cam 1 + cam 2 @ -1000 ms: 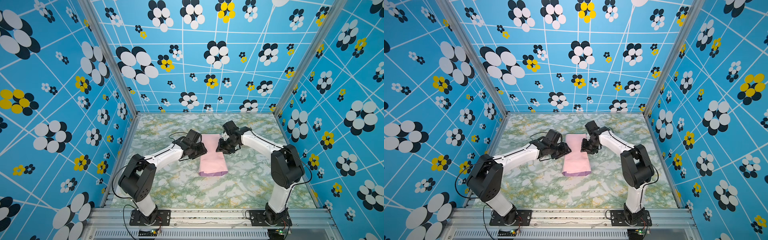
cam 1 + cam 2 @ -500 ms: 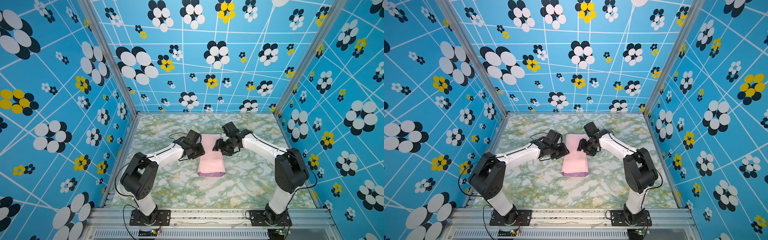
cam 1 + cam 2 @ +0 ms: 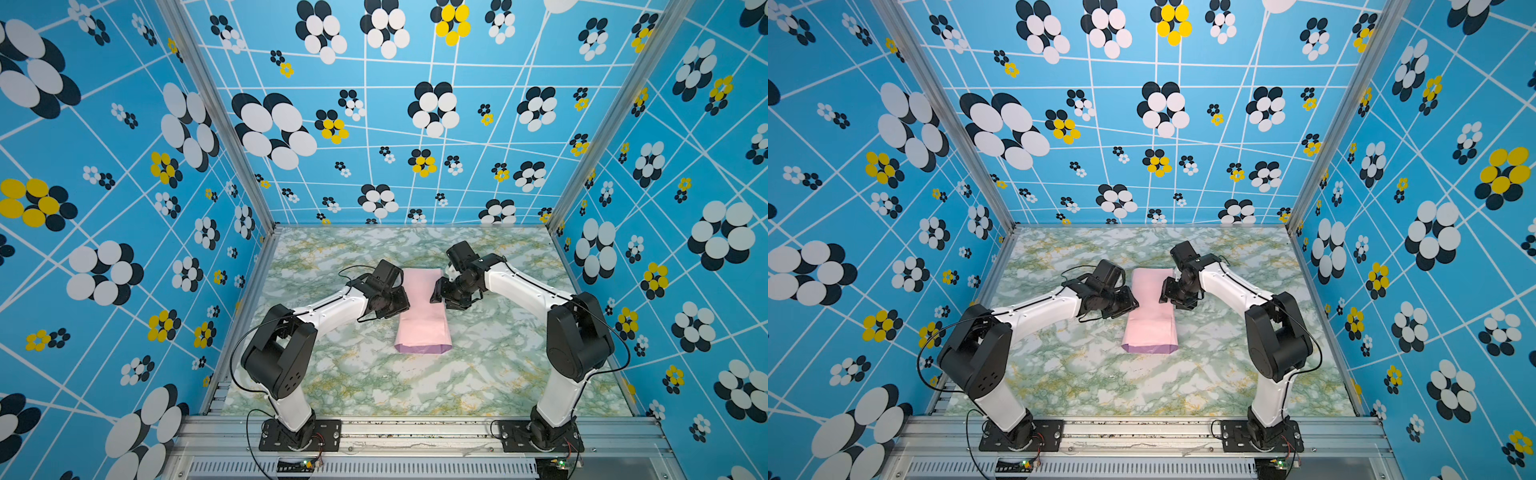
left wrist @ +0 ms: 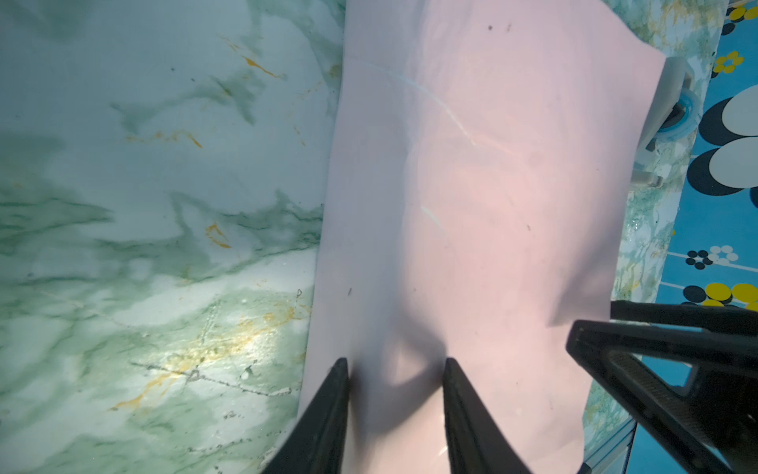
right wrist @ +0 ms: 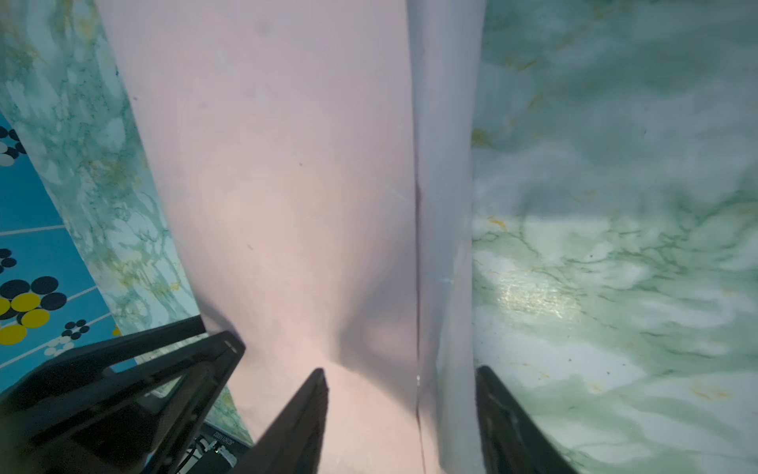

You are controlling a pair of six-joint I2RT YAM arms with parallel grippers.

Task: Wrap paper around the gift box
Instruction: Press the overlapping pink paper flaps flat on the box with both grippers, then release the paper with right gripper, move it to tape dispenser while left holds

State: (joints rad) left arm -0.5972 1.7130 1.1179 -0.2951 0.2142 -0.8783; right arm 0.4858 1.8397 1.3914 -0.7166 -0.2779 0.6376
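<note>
Marbled tabletop (image 3: pixel 374 382) carries the paper (image 3: pixel 422 316), flanked by spread left claw (image 4: pixel 396 361) and spread right claw (image 5: pixel 400 371).

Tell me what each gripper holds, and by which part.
Nothing is held. The left gripper and the right gripper both stand open, one at each long edge of the folded paper.

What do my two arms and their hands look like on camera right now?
The left arm and right arm both have white links and bulky black joint housings. Thin black cables loop outside them. Each stands on a black base plate. The left hand and right hand have slim, tapered black fingers.
</note>
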